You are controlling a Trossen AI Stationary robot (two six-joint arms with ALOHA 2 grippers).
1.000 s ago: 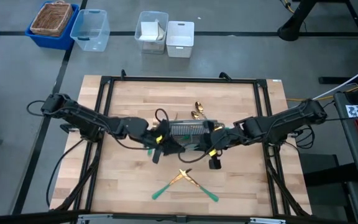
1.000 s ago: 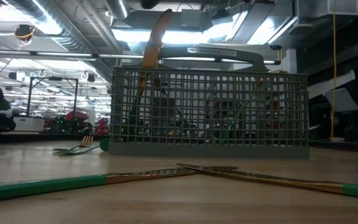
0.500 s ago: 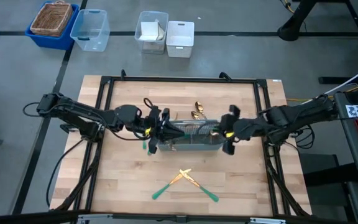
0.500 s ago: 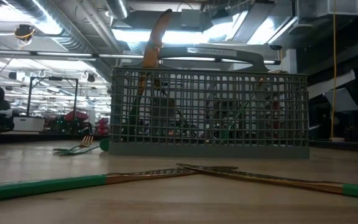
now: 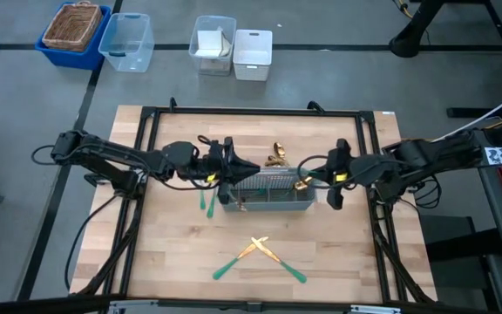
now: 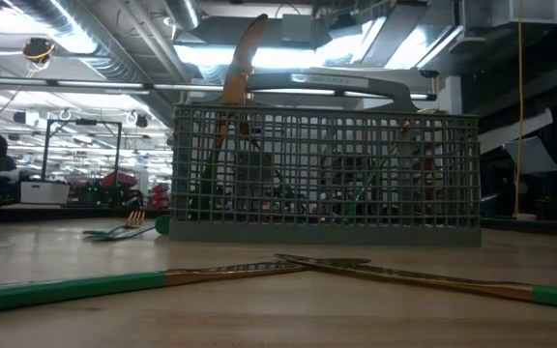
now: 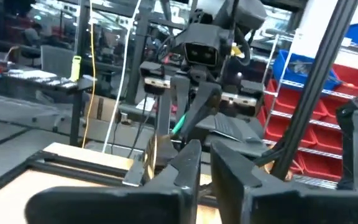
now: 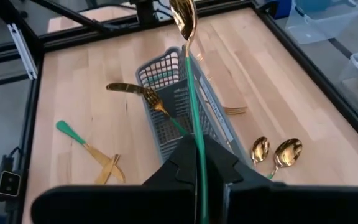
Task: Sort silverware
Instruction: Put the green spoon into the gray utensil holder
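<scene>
step: right gripper (image 8: 197,163) pinching a teal-handled spoon (image 8: 187,37), right of frame centre | left gripper (image 5: 231,166) state unclear | next: lower spoon into caddy (image 5: 268,190) compartment (my guess)

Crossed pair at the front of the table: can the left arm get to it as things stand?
Probably yes. The crossed pair lies on bare wood, nothing on it, clear of the caddy. The left gripper sits at the caddy's left end, seemingly empty.

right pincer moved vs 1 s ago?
Yes. In the high view the right pincer, shut on a spoon, has shifted from over the caddy's front right corner outward to its right end.
</scene>
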